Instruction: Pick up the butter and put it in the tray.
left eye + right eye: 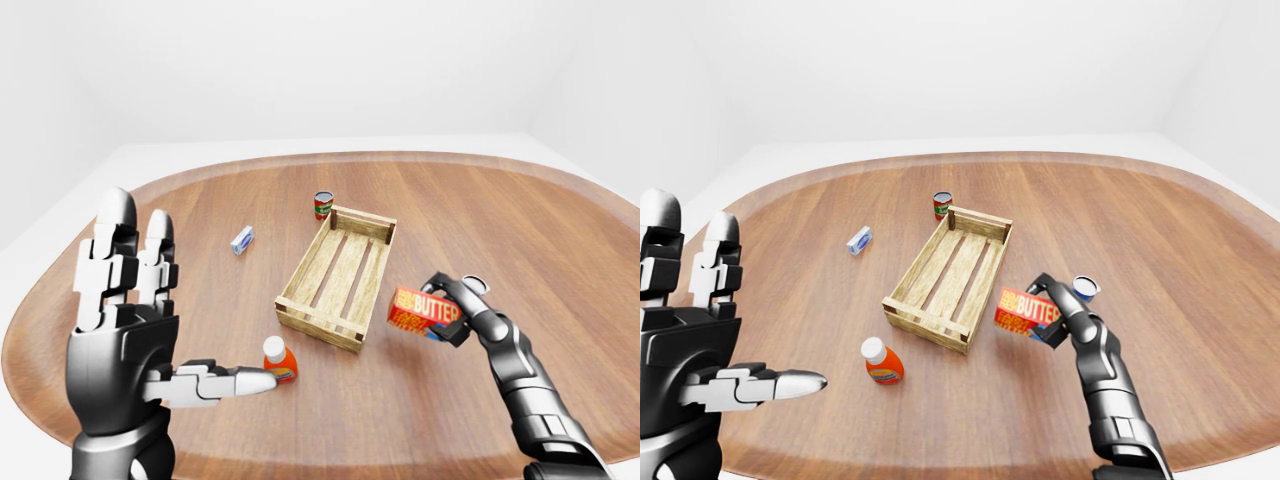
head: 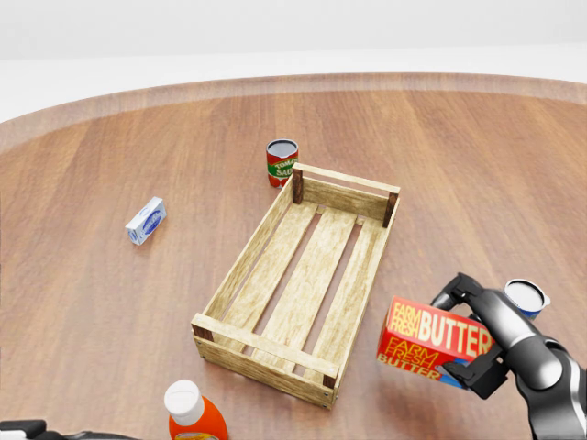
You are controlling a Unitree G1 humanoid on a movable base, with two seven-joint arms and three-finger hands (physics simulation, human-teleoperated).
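The right hand [image 2: 477,344] has its fingers clamped around the butter [image 2: 434,343], holding it up just right of the wooden tray [image 2: 303,280] in the head view. The left hand [image 1: 125,330] is raised, fingers close together and thumb out to the side.

butter box [image 2: 429,341]: you can read "FARM FRESH BUTTER" in yellow and white on its red face, with the same words again along the lower edge.
red can [image 2: 281,163], at 11 o'clock from the tray [image 2: 240,267]: its label carries lettering, too small for you to read.
blue carton [image 2: 145,221]: print illegible.
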